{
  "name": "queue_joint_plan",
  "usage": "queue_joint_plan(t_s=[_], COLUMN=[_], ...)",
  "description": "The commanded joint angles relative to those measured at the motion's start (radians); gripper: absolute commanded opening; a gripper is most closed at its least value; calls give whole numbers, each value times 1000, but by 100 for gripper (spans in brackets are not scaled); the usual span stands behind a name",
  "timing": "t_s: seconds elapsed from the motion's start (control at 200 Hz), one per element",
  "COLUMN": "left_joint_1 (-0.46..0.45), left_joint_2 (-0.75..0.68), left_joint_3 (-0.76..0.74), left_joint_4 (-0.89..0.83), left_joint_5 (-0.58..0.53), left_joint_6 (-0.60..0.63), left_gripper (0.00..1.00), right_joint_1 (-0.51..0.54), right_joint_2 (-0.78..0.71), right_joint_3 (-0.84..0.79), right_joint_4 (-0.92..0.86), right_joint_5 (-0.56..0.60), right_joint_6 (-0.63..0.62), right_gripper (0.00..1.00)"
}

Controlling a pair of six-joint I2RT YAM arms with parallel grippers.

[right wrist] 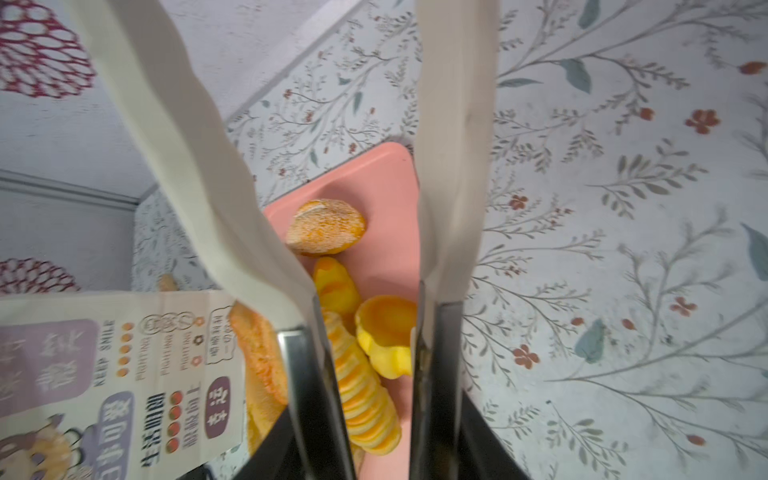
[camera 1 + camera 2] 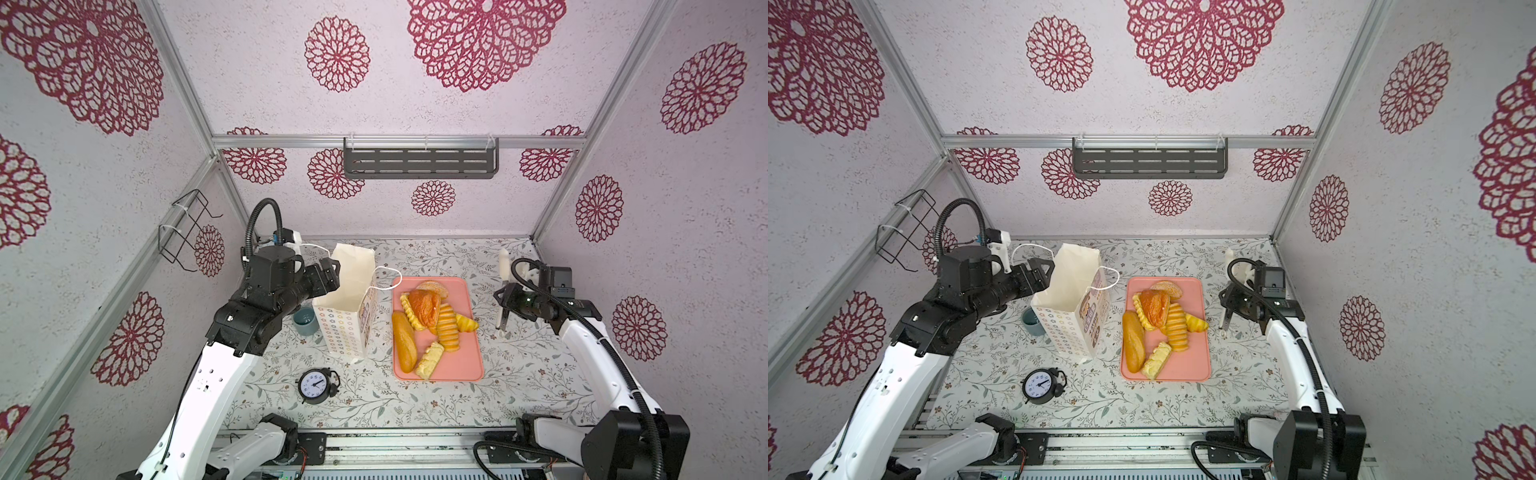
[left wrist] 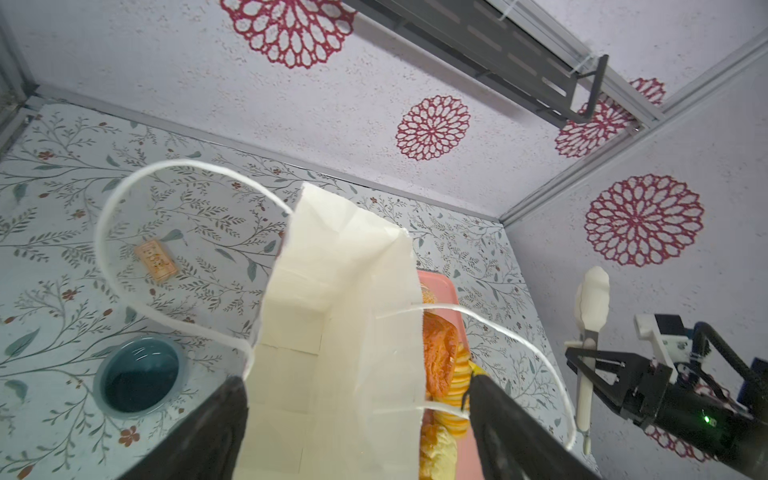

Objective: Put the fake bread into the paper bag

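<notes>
Close to the left wrist lens, my left gripper [image 3: 353, 380] spreads blurred fingers wide astride the upright paper bag [image 2: 351, 282], left of centre in both top views, its floor unseen. Just right, the fake bread [image 2: 448, 328] overlaps on the pink tray [image 2: 464, 291]; my right gripper [image 2: 504, 300] clamps tongs [image 2: 504, 264].

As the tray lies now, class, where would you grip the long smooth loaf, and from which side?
Probably its middle, from above, jaws across its narrow width: the long smooth loaf lies flat along the tray edge nearest the paper bag, uncovered.
</notes>
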State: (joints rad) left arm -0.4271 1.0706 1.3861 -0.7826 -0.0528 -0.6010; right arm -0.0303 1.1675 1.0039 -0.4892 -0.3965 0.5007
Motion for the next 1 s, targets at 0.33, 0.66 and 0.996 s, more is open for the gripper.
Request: queue_joint_plan(t_s=[0.33,0.66,0.996], left_joint_1=[-334,-486,-524], left_joint_2=[208,484,617], left_joint_3=[127,229,277], left_joint_4=[155,317,418], left_joint_5=[-1,116,208], left_joint_6=[37,1,-51], left_gripper=[67,56,46], right_joint_1=[-5,-5,-3], right_joint_2=[-17,-38,-66], right_joint_3=[52,-4,-52], right_joint_4=[325,472,586], right_joint_5=[-298,-319,-303], right_joint_6=[302,432,538], right_gripper=[50,54,51])
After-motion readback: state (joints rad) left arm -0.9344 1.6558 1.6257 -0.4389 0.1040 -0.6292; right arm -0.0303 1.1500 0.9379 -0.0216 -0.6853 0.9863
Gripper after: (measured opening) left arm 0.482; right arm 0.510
